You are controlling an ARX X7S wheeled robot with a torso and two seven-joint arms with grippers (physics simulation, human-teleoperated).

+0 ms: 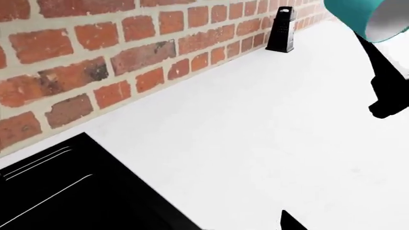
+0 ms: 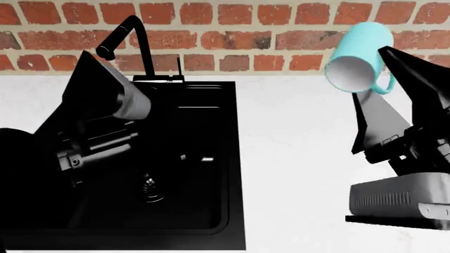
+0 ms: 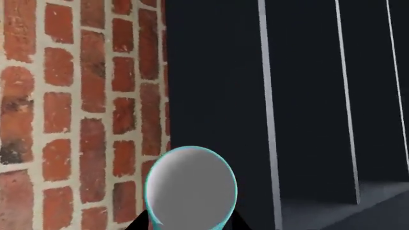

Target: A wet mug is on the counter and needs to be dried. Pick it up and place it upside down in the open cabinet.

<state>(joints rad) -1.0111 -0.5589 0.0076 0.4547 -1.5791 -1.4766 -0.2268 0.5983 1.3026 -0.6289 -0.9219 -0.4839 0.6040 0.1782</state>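
Observation:
The turquoise mug (image 2: 359, 55) hangs in the air above the white counter (image 2: 295, 158), near the brick wall. It is tilted, with its pale mouth facing down and to the left and its handle on the right. My right gripper (image 2: 369, 71) is shut on it, one black finger on each side. In the right wrist view the mug (image 3: 190, 187) shows its grey inside, with the dark cabinet (image 3: 307, 96) beyond it. The mug (image 1: 367, 17) also shows in the left wrist view. My left gripper (image 2: 98, 79) hovers over the black sink; its jaws are hard to make out.
The black sink (image 2: 183, 158) with a black faucet (image 2: 130, 37) fills the left of the counter. A black grater-like object (image 1: 281, 29) stands on the counter against the brick wall (image 1: 96, 52). Thin pale edge lines show inside the cabinet.

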